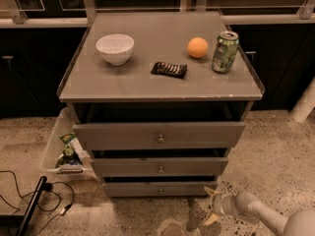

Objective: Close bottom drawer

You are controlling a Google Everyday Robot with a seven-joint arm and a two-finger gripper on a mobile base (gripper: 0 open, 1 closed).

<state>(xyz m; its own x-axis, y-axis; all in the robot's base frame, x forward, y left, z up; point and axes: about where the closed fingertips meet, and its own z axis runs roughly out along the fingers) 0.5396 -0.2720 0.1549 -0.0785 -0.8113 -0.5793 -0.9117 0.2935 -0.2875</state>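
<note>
The grey cabinet has three drawers. The bottom drawer point(160, 189) has the slimmest front with one small brass knob point(160, 191), and it stands only a little way out. My gripper point(212, 205) is low on the floor at the drawer's right front corner, with its pale fingers point(211, 192) spread apart and holding nothing. The white arm runs off to the lower right. The mid drawer point(160, 167) and the tall top drawer point(160, 135) stick out further above it.
On the cabinet top point(98, 82) stand a white bowl point(115, 48), a dark snack bar point(169, 69), an orange point(197, 47) and a green can point(224, 51). A clear bin point(53, 149) with packets sits on the floor at left. Black cables point(29, 200) lie at lower left.
</note>
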